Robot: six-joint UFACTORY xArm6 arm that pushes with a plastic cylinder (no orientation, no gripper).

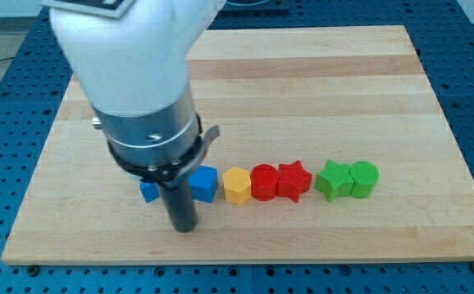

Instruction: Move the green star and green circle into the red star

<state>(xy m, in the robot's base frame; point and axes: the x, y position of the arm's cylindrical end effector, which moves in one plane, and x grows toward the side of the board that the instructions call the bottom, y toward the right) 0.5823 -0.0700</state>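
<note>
The red star [293, 180] lies on the wooden board [302, 90], low and right of centre. The green star [333, 180] lies just to its right with a small gap between them. The green circle [364, 179] touches the green star's right side. My tip [185, 226] is at the view's lower left, below the two blue blocks and far left of the green blocks. The arm's body hides the board above the tip.
A red circle [264, 181] touches the red star's left side. A yellow hexagon [236, 185] stands left of that. A blue block [204, 183] and a second blue block [148, 191], partly hidden by the rod, lie further left. The board's bottom edge is near.
</note>
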